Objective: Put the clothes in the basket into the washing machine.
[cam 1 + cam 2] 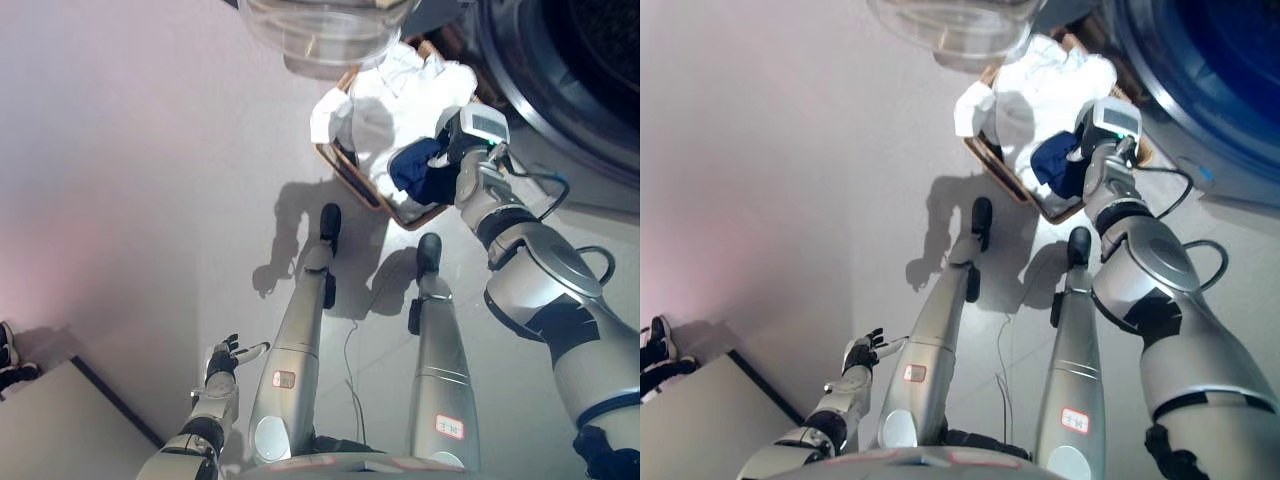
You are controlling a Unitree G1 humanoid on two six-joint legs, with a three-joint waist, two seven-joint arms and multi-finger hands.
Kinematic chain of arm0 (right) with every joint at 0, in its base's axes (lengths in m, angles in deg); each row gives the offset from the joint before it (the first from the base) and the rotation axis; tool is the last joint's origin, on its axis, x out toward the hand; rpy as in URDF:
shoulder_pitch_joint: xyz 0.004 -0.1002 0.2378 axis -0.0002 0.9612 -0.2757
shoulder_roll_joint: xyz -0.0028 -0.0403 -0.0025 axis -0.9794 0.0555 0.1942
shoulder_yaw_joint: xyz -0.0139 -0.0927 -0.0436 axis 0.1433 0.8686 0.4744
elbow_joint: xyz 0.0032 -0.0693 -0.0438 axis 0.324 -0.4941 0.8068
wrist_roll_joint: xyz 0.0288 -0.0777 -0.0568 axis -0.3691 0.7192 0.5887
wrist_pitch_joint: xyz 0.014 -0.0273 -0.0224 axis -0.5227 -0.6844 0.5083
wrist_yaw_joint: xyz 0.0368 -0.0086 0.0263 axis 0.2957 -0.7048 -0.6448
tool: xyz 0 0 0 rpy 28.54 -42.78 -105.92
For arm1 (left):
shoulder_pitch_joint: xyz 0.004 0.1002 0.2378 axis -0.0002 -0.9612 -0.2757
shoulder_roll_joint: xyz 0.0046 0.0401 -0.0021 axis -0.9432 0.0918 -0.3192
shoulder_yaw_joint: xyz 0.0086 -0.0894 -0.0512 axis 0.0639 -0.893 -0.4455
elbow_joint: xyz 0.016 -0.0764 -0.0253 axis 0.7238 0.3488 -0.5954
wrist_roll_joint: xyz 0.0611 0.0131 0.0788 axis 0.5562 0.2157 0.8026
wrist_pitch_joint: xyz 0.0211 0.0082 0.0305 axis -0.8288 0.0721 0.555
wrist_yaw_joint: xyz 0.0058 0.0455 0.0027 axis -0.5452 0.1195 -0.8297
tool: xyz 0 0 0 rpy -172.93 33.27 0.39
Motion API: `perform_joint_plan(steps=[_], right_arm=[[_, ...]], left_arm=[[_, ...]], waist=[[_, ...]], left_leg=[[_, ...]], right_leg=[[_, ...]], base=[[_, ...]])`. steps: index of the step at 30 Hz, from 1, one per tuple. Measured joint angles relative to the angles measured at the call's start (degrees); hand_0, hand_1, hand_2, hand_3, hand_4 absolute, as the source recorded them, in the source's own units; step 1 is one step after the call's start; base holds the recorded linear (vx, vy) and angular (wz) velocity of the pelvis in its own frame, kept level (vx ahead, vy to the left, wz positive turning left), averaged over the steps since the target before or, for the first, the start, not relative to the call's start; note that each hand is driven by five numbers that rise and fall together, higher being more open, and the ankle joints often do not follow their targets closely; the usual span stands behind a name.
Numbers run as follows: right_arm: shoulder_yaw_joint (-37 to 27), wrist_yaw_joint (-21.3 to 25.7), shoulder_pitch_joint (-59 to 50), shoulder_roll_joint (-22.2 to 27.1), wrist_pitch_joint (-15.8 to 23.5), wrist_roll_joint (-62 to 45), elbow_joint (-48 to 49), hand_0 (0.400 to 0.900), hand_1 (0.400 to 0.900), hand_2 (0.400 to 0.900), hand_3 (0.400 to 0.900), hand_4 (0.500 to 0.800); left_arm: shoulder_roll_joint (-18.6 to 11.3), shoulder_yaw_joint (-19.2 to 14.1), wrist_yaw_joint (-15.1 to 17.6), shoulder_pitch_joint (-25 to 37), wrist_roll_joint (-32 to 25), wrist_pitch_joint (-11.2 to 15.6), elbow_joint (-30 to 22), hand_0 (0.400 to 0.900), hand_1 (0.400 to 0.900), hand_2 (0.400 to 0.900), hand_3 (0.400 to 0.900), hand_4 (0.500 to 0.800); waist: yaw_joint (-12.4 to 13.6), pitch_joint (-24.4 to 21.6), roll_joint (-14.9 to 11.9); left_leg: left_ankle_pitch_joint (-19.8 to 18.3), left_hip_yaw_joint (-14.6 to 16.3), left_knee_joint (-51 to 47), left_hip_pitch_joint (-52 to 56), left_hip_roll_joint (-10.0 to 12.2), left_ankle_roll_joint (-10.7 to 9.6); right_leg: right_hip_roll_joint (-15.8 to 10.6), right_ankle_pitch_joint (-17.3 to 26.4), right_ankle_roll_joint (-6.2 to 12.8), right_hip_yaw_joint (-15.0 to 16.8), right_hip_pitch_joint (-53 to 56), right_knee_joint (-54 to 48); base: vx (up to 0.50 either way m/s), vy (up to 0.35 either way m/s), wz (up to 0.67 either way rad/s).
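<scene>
Early stage: right hand (1072,152) buried in dark blue garment (418,172) inside basket (1012,183), finger state unclear; white clothes (385,95) unloaded, washing machine (560,70) door open, left hand (226,358) idle, fingers spread.

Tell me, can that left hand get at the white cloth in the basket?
Probably not as it stands: the left hand hangs open low at the robot's side, far from the white cloth in the basket.

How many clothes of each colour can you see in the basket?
White clothes: 1 heap, separate pieces cannot be told apart
Dark blue clothes: 1
Total: 2 colours showing in the basket. The right robot hand reaches into the blue one, its fingers hidden.
</scene>
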Motion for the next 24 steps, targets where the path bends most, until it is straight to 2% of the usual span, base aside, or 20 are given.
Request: perform_joint_plan(steps=[2,5,12,16,17,21,23,24], right_arm=[[-1.7,0.0,0.4,0.0,-0.1,-1.7,0.0,0.400,0.400,0.400,0.400,0.500],[-7.9,0.0,1.4,0.1,-0.2,-3.9,0.0,0.400,0.400,0.400,0.400,0.500],[-23.5,0.8,8.4,0.0,0.1,-11.3,1.3,0.400,0.400,0.400,0.400,0.500],[-36.2,2.1,13.5,-0.2,1.0,-16.9,3.4,0.400,0.400,0.400,0.400,0.500],[-41.7,2.5,15.8,-0.6,1.6,-18.9,5.0,0.400,0.400,0.400,0.400,0.500],[-54.0,2.9,23.9,-4.1,3.8,-27.1,9.4,0.400,0.400,0.400,0.400,0.500],[-59.0,2.5,28.0,-6.8,4.4,-30.3,11.5,0.400,0.400,0.400,0.400,0.500],[-59.2,2.3,29.0,-7.5,4.4,-31.7,11.5,0.400,0.400,0.400,0.400,0.500]], left_arm=[[0.0,0.0,0.0,0.1,0.0,0.0,0.1,0.900,0.900,0.900,0.900,0.800],[0.0,-0.2,-0.1,0.8,0.0,0.0,1.0,0.900,0.900,0.900,0.900,0.800],[-0.6,-3.6,-1.3,1.1,0.0,0.0,2.3,0.900,0.900,0.900,0.900,0.800],[-0.9,-4.7,-2.0,1.0,0.1,0.0,3.4,0.900,0.900,0.900,0.900,0.800],[-1.0,-4.7,-2.3,1.0,0.1,0.0,3.6,0.900,0.900,0.900,0.900,0.800],[-1.2,-6.3,-2.9,0.5,0.1,-0.1,4.9,0.900,0.900,0.900,0.900,0.800],[-1.4,-6.3,-3.1,-0.2,0.1,-0.1,5.2,0.900,0.900,0.900,0.900,0.800],[-1.4,-6.3,-3.2,-0.5,0.1,-0.1,5.2,0.900,0.900,0.900,0.900,0.800]], waist=[[-0.5,0.1,-0.1],[-0.9,0.5,-0.7],[-1.6,1.3,-1.8],[-1.8,1.3,-1.8],[-1.9,1.3,-1.8],[-2.0,1.3,-1.8],[-2.2,1.3,-1.8],[-2.2,1.3,-1.8]], left_leg=[[0.2,0.5,-1.5,2.0,0.1,0.1],[1.9,2.0,-5.4,6.2,0.2,0.8],[4.5,3.7,-14.5,17.0,1.0,0.3],[6.4,4.3,-20.2,22.1,1.5,0.0],[6.9,4.5,-21.7,23.5,1.5,0.0],[7.6,5.6,-25.1,29.0,1.7,-0.2],[7.5,5.9,-26.4,32.1,1.8,-0.3],[7.5,6.1,-26.9,33.2,1.8,-0.4]], right_leg=[[-0.2,0.2,-0.25,0.2,1.7,-1.3],[-0.7,1.5,-0.25,0.4,4.8,-4.1],[-0.8,4.3,-1.17,0.5,14.4,-12.4],[-0.8,6.1,-1.71,-0.4,19.0,-17.7],[-0.8,6.7,-1.75,-0.6,20.6,-19.2],[-0.7,7.8,-2.00,-0.5,25.8,-23.3],[-0.7,8.3,-2.00,-0.5,29.2,-25.4],[-0.7,8.5,-2.06,-0.5,30.3,-26.2]], base=[[-0.01,-0.053,-0.07],[0.02,-0.051,-0.08],[0.00,-0.048,-0.03],[0.01,0.001,-0.01],[0.06,0.007,-0.10],[0.03,0.009,-0.11],[0.02,0.002,-0.07],[0.02,0.000,-0.04]])
